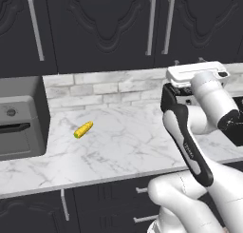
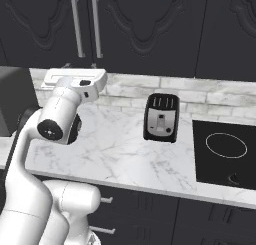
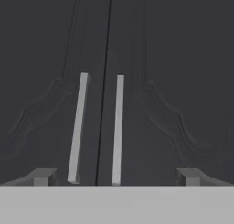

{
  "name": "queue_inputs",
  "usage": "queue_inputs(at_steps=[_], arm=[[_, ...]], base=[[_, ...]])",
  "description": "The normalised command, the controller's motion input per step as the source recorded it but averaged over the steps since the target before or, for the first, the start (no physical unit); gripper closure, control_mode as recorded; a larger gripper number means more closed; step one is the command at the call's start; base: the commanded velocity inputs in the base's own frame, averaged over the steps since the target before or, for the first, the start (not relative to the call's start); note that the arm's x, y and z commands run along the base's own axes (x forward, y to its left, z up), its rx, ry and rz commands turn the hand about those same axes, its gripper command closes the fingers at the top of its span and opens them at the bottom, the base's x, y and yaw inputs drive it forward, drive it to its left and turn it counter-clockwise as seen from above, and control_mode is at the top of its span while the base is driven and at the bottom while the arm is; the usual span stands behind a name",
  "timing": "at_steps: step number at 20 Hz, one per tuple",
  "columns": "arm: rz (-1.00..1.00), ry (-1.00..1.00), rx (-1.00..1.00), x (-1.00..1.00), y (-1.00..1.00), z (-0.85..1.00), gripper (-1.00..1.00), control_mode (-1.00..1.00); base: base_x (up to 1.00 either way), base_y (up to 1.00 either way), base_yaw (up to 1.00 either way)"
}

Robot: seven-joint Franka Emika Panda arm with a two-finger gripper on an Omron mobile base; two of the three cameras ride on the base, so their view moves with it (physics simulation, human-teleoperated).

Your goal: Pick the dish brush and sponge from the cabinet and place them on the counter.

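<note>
The gripper, fingers spread wide and holding nothing, faces the closed cabinet doors, aimed at the paired handles to open them.

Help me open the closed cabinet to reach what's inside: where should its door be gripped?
Grip a vertical silver bar handle of the cabinet around its middle, coming straight from the front. The open gripper faces the two handles, fingers spread either side.

Closed cabinet doors concealed the interior. The arm hid part of the toaster; the cooktop was cropped at the right edge.
</note>
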Motion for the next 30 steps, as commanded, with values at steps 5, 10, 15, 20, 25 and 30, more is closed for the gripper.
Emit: queue_inputs(at_steps=[5,10,15,20,25,30], arm=[[0.03,0.0,0.0,0.03,0.0,0.19,-1.0,-1.0],[0.04,0.0,0.0,0.09,0.0,0.1,-1.0,-1.0],[0.0,0.0,0.0,0.23,-0.01,0.01,-1.0,-1.0],[0.0,0.0,0.0,0.31,0.0,0.0,-1.0,-1.0],[0.0,0.0,0.0,0.24,-0.01,0.0,-1.0,-1.0],[0.0,-0.05,0.0,0.12,0.0,0.0,-1.0,-1.0]], base=[[0.0,0.0,0.0],[0.0,0.0,0.0],[0.0,0.0,0.0],[0.0,0.0,0.0],[0.0,0.0,0.0],[0.0,0.0,0.0]])
